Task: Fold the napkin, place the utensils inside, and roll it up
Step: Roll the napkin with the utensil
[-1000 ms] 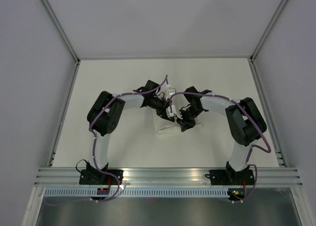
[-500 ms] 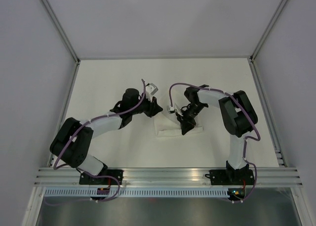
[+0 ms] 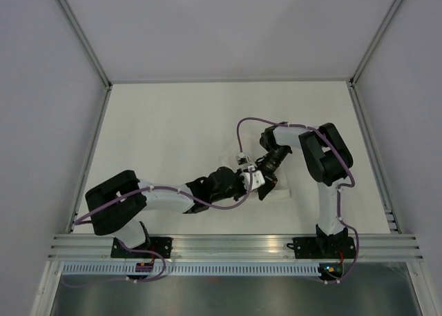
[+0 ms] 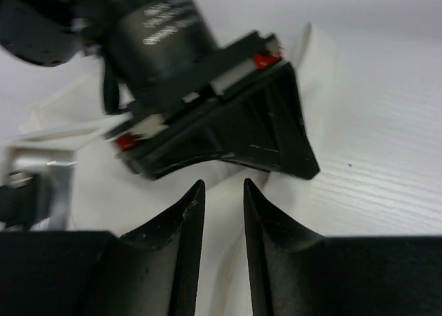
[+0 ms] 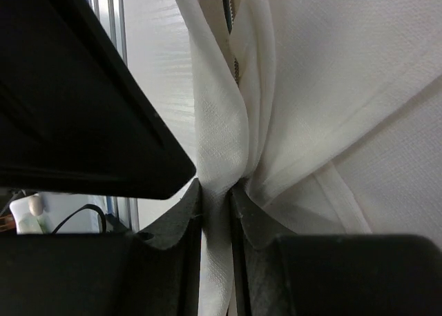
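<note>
A pale white table (image 3: 173, 123) stands between plain grey walls (image 3: 41, 123), with an aluminium rail (image 3: 235, 241) along its near edge. There are two arms and one napkin. The left arm (image 3: 159, 195) lies low and reaches to the right across the table. The left gripper (image 4: 223, 186) has its jaws nearly together, with only a thin gap. White cloth shows in this gap, but I cannot tell if it is pinched or only lies below. Just in front of it is the napkin (image 5: 311, 88), bunched in folds a little right of the table's middle, toward the near edge. The right gripper (image 5: 215, 186) is clenched on one raised fold of it, and the cloth spreads away from the fingers. The right arm (image 3: 324, 157) bends down to it from the right side.
</note>
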`<state>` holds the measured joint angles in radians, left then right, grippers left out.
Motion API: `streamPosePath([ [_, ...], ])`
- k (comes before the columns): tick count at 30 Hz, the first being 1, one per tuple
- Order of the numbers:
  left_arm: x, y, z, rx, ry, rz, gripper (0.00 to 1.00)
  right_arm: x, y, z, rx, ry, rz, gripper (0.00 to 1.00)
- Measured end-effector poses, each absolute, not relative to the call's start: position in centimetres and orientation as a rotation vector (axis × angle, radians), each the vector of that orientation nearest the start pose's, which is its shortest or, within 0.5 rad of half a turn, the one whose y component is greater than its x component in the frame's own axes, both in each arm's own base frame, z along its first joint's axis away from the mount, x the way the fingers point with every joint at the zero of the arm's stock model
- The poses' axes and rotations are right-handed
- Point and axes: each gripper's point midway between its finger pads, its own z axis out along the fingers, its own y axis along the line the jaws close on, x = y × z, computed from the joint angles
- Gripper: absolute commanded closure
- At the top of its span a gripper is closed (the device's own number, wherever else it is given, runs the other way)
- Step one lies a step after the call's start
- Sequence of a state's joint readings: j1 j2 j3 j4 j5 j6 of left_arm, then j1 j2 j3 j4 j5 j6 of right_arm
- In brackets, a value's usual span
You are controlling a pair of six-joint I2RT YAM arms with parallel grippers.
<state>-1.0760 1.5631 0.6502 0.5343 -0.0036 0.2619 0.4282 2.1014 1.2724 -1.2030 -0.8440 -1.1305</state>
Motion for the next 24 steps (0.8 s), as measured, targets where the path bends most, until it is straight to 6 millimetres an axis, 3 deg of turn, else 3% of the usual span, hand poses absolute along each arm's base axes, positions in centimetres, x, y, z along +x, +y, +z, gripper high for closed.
streamPosePath([
  [3,19.3,-38.9,6.9,1.35,1.529,-0.498,0.64,18.0,19.9,1.3,-1.812,2.305,1.476,0.9],
  [8,17.6,-39.4,5.0,1.455,1.496,-0.462,0.6,17.7,19.7,1.3,-1.807,2.325,1.486,0.9],
  [20,16.9,-39.9,2.4,1.55,1.48,-0.428,0.55,17.5,19.6,1.3,-1.797,2.352,1.494,0.91],
  [23,17.1,-40.6,2.4,1.555,1.469,-0.424,0.58,17.5,19.6,1.3,-1.793,2.362,1.496,0.91],
  [24,17.2,-40.7,2.4,1.557,1.467,-0.422,0.63,17.4,19.5,1.3,-1.794,2.369,1.494,0.91],
])
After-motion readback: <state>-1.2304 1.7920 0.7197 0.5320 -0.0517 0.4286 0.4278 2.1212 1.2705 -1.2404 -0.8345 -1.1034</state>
